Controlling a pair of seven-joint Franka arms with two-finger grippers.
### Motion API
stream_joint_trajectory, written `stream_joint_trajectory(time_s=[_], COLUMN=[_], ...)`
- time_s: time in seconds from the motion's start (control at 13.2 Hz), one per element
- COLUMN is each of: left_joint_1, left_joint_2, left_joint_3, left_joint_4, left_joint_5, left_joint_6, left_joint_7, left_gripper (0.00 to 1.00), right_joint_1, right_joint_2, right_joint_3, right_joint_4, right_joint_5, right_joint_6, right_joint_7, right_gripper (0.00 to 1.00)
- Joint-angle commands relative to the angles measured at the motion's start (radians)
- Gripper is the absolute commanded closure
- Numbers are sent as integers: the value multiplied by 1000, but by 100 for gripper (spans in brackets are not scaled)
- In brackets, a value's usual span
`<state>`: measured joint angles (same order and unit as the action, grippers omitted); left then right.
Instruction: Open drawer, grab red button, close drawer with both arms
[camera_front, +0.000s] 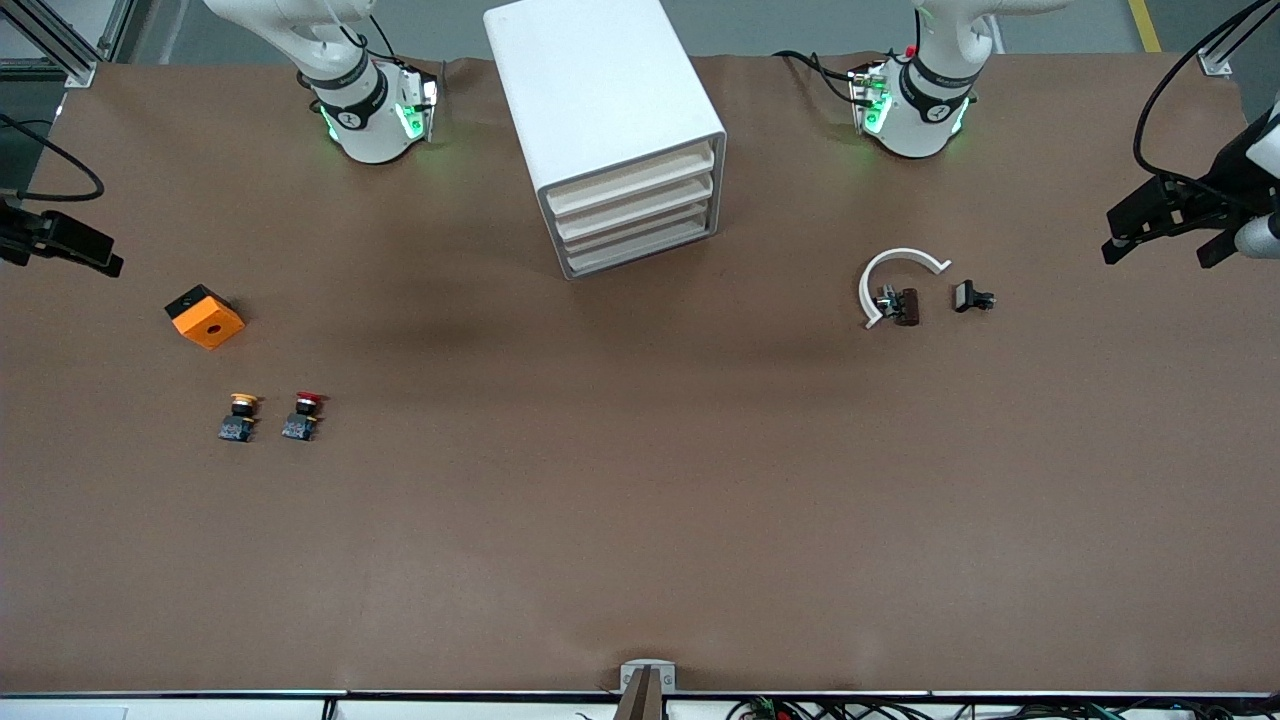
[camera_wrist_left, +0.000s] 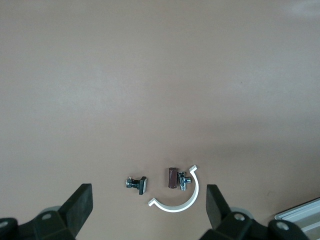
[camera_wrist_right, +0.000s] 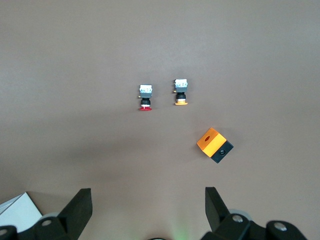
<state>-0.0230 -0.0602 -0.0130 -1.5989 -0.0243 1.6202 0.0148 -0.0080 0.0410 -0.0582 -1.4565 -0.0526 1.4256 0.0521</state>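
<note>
The white cabinet (camera_front: 605, 120) stands at the table's back middle, and its three cream drawer fronts (camera_front: 635, 212) are all shut. The red-capped button (camera_front: 303, 414) lies on the table toward the right arm's end, also in the right wrist view (camera_wrist_right: 145, 97). My right gripper (camera_front: 70, 250) hangs open and empty at that end's edge; its fingers (camera_wrist_right: 80, 210) stand wide apart. My left gripper (camera_front: 1158, 250) hangs open and empty at the left arm's end; its fingers (camera_wrist_left: 80, 207) stand wide apart.
A yellow-capped button (camera_front: 240, 416) lies beside the red one, with an orange cube (camera_front: 205, 317) farther back. A white arc (camera_front: 895, 275), a brown part (camera_front: 905, 306) and a small black part (camera_front: 970, 297) lie toward the left arm's end.
</note>
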Motion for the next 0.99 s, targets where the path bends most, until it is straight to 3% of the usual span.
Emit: stream_joint_trajectory(time_s=[0.0, 0.46, 0.91], left_joint_1=[0, 0, -3], left_joint_2=[0, 3, 5], left_joint_3=[2, 4, 2], left_joint_4=[14, 13, 13], left_joint_5=[0, 1, 1], left_joint_6=[-22, -22, -25], left_joint_7=[1, 1, -6], left_gripper=[0, 0, 0], right_joint_1=[-4, -29, -14], right_joint_2=[-50, -56, -128], right_joint_3=[-5, -25, -28], right_joint_4=[-8, -10, -87], right_joint_5=[25, 117, 102], right_joint_6=[-36, -88, -42], right_joint_7=[12, 49, 20], right_gripper=[0, 0, 0])
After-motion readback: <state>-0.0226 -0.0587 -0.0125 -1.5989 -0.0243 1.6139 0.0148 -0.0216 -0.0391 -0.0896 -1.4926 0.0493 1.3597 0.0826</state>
